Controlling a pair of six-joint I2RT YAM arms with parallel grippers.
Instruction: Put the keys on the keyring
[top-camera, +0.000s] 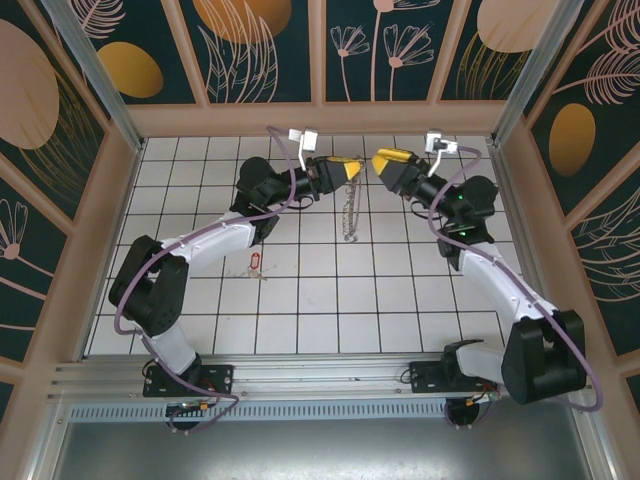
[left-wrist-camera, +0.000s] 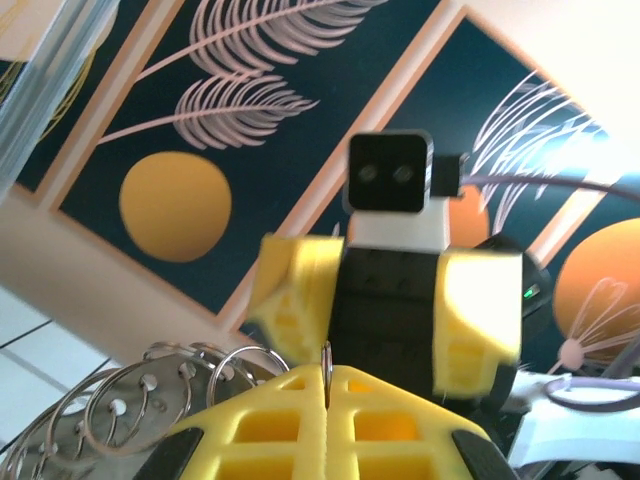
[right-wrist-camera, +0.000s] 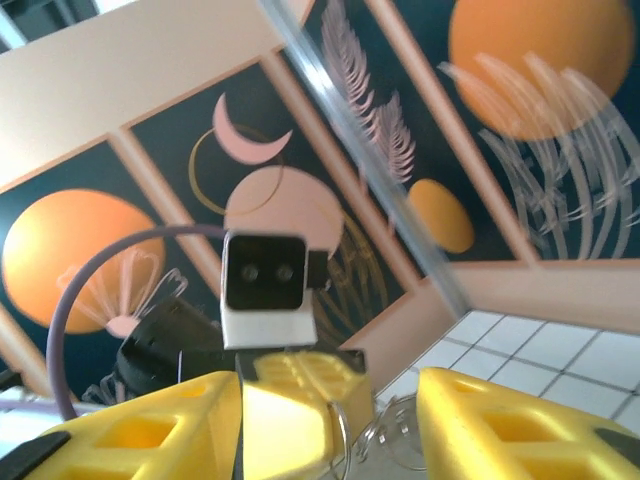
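Top external view: the left end effector (top-camera: 352, 170) and the right end effector (top-camera: 383, 162) face each other tip to tip, close together but apart, raised above the far half of the white tiled surface (top-camera: 400, 290). The keyring (top-camera: 348, 210) hangs straight down from the tip of the left end effector as a thin line fringed with small metal pieces.

From the left wrist, the left end effector (left-wrist-camera: 326, 385) has its yellow fingers (left-wrist-camera: 270, 420) pressed together, with a thin wire of the keyring (left-wrist-camera: 150, 400) pinched in the seam between them. The silvery loops fan out low and to the left of the tips. Straight ahead is the right end effector (left-wrist-camera: 385, 300), with its yellow pads spread apart.

From the right wrist, the right end effector (right-wrist-camera: 330, 390) stands parted with a wide gap. The keyring (right-wrist-camera: 395, 440) shows low inside that gap, but the view is too blurred to tell whether the ring touches either pad.

The key (top-camera: 254, 262), with its red oval head, lies flat on the surface. It is well behind and below the left end effector, beside that arm's forearm.
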